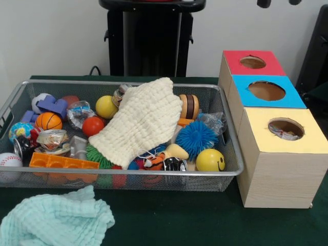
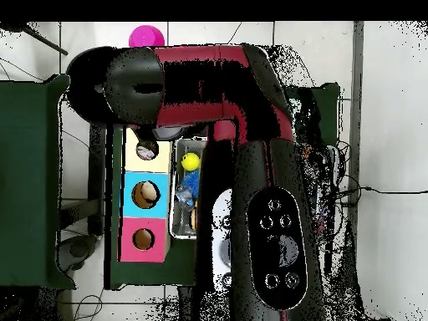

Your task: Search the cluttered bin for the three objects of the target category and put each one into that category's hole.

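The wire-mesh bin point(image 1: 20, 92) sits on the green table point(image 1: 205, 225) toward its left side in the front view, packed with clutter. A cream knitted cloth point(image 1: 141, 120) lies draped across the middle of the heap, tilted from upper right to lower left. Two wads of clear plastic film show in the bin: one point(image 1: 79, 114) at the left of the cloth, between a small basketball point(image 1: 48, 121) and an orange ball point(image 1: 93, 125), and another point(image 1: 212, 121) against the bin's right wall, just above a blue spiky ball point(image 1: 196, 137). A yellow smiley ball point(image 1: 210, 160) rests in the bin's near right corner, and an orange toy brick point(image 1: 61, 164) lies along the near wall at the left. A crushed metal can point(image 1: 51, 139) sits just behind that brick.

Just beside the bin's right end stand three wooden boxes in a row running toward the far edge: the yellow-topped box point(image 1: 302, 138) nearest, then a blue-topped box point(image 1: 287, 97), then a red-topped box point(image 1: 274, 66). Inside the yellow box's hole point(image 1: 285, 128) a bit of crinkled film with coloured specks is visible.

A pale mint cloth point(image 1: 54, 218) lies bunched on the table at the near left corner.

The gripper point(image 1: 279, 2) shows only as two dark tips at the top edge of the front view, above the red-topped box; these fingers point(image 1: 264, 3) stand apart with nothing between them. In the overhead view the red and black arm point(image 2: 242, 92) covers most of the bin.
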